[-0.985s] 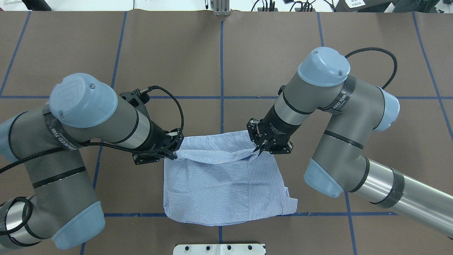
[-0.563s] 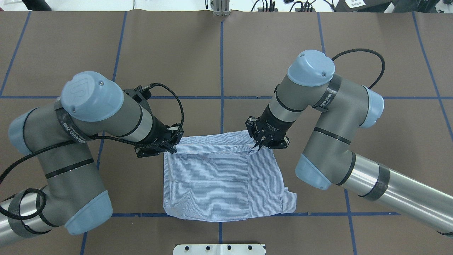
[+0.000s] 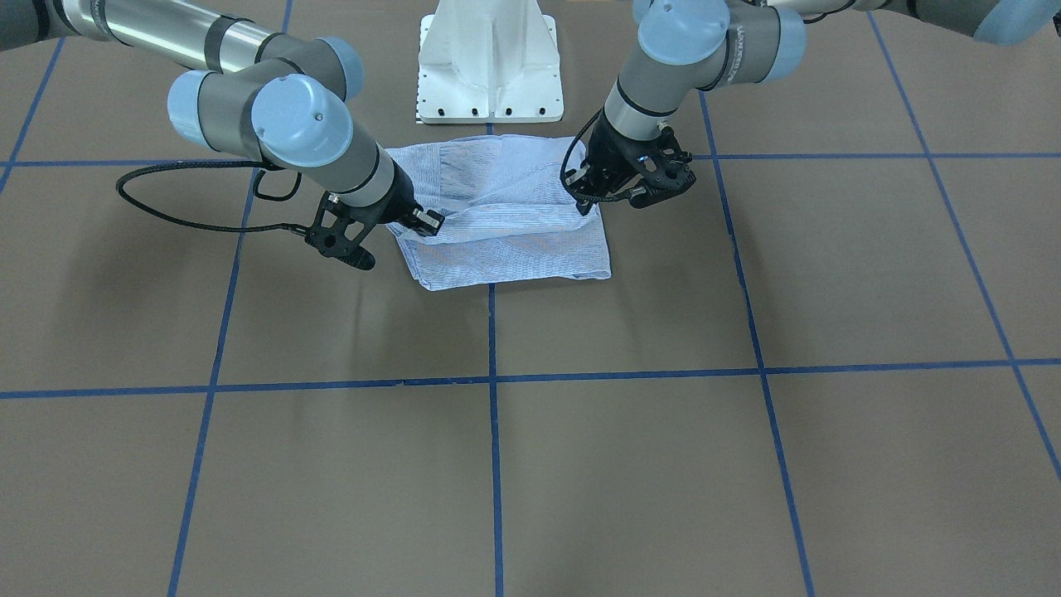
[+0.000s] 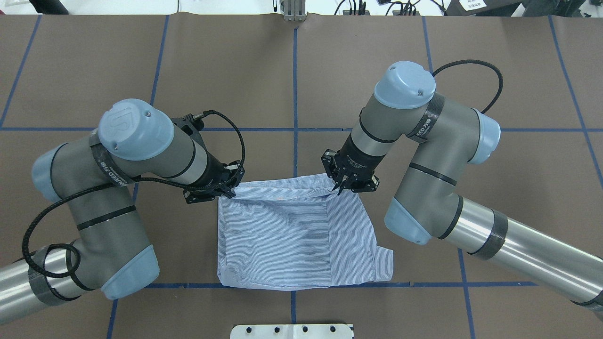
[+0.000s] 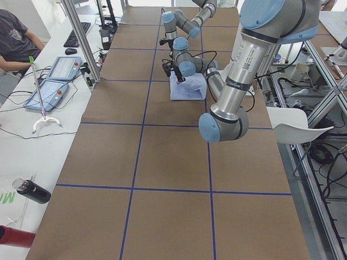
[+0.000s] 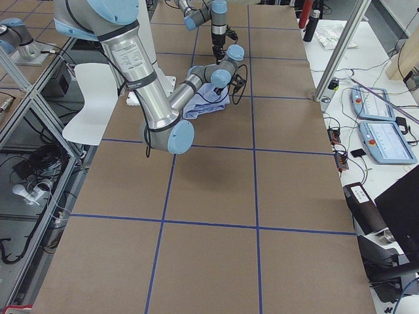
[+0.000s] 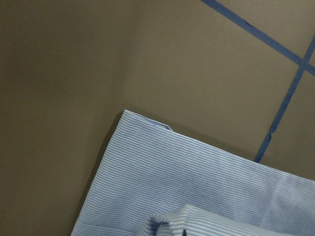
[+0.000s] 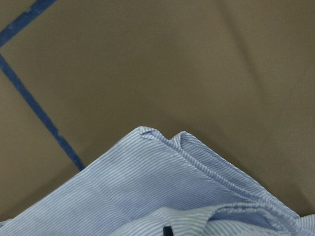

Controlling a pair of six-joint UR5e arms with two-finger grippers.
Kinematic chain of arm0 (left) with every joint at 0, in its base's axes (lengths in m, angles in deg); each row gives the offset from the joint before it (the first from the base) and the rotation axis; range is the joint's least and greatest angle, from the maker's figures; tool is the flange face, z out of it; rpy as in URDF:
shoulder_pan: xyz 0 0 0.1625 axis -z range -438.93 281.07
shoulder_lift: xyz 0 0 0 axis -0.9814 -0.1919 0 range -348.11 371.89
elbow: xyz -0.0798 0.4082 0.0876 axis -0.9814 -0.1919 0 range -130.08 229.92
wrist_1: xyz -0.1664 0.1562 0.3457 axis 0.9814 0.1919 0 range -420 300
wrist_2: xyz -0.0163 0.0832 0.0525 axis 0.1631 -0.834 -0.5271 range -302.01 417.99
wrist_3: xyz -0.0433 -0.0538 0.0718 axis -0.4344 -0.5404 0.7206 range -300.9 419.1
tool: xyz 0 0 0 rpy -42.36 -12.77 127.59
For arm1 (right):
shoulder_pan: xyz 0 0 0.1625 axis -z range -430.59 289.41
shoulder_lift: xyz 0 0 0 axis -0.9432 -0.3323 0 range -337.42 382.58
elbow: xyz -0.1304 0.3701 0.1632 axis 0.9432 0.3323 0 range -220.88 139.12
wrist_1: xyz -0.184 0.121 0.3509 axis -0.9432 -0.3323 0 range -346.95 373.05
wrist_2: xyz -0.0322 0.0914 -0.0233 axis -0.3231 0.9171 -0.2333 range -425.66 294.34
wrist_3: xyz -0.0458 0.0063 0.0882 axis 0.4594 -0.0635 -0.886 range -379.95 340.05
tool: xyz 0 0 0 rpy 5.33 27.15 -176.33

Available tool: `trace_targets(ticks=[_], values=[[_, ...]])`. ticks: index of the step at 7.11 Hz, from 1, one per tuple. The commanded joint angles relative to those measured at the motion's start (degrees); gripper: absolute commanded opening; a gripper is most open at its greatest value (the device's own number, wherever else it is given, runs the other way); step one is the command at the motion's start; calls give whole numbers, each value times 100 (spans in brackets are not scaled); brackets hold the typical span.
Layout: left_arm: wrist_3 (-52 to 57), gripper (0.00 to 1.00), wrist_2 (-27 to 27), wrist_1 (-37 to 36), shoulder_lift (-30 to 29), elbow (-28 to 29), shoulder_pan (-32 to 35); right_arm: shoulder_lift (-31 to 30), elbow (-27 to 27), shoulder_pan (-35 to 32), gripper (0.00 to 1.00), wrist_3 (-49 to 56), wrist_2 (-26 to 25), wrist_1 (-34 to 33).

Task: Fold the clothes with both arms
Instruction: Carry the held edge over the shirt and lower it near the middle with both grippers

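Observation:
The light blue striped shirt [image 4: 282,235] lies folded into a rough rectangle on the brown table, close to the robot's base. Its top layer is lifted along the far edge. My left gripper [image 4: 231,191] is shut on that edge's left corner and my right gripper [image 4: 340,189] is shut on its right corner. In the front-facing view the left gripper [image 3: 583,206] is on the right of the shirt [image 3: 514,249] and the right gripper [image 3: 423,224] on the left. Both wrist views show striped cloth [image 7: 197,182] [image 8: 172,191] bunched near the fingertips, over flat folded layers.
The white pedestal base [image 3: 491,62] stands just behind the shirt's near edge. Blue tape lines [image 4: 295,94] grid the brown table. A white chair [image 5: 298,122] stands beside the table; a person [image 5: 16,38], tablets and bottles are at a side bench.
Both grippers have carried the held edge a little farther from the robot, and the sagging top layer now lies flatter. Both elbows swung inward.

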Motion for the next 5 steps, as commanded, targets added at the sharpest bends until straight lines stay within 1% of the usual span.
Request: trace_targets(ticks=[1,2,3,5], values=[[31,0,-26,11,7,58,6,199,248,-37,0,6,-10,10],[40,0,-34,11,24,58,6,200,345,-37,0,6,-140,280],[40,0,-34,11,42,67,15,226,589,-37,0,6,-159,518],[84,0,-104,28,15,190,6,235,645,-37,0,6,-159,564]])
